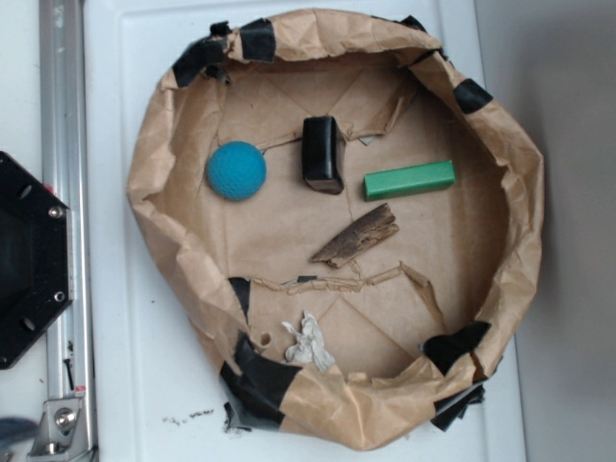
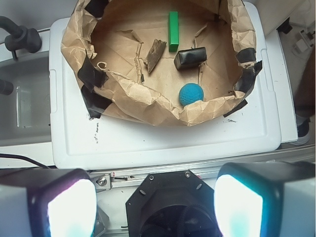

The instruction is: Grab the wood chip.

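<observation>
Brown wood chip [image 1: 355,237]; green block [image 1: 409,180]; blue ball [image 1: 236,170]; black box [image 1: 323,153]; whitish scrap [image 1: 308,342]; tan paper bowl [image 1: 154,183], black tape patches.

No text, label, brand, number or sign can be read in either view. The small dark specks on the white desk [image 1: 183,419], seen ahead of the fingers [image 2: 69,207] in the wrist view, are too tiny and blurred to tell as writing. The black tape patches [image 1: 258,38] on the brown paper rim [image 1: 154,173] carry no print.
</observation>
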Action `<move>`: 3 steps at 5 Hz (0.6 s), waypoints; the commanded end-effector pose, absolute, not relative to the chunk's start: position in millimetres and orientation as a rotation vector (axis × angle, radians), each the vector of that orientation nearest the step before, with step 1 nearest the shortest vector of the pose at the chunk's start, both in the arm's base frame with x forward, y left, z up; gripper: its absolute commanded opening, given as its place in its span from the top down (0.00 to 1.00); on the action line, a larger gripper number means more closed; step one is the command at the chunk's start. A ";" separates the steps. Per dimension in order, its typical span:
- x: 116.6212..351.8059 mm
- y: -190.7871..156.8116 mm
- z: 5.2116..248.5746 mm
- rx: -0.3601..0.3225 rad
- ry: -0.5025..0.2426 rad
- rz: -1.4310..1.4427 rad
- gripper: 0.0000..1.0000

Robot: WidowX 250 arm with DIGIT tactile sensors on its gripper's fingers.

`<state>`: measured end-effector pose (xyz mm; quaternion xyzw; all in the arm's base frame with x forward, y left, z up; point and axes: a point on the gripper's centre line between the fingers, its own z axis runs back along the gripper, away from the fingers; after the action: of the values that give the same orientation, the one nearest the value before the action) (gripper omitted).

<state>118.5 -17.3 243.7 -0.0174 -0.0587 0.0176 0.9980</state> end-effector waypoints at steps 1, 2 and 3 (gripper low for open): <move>118.5 -17.3 243.7 -0.035 -0.117 0.035 0.00; 165.7 -0.5 207.7 -0.054 -0.214 0.221 0.00; 213.8 11.7 187.4 -0.171 -0.305 0.476 0.00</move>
<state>209.9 1.3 179.6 -0.0823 -0.1332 0.2197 0.9629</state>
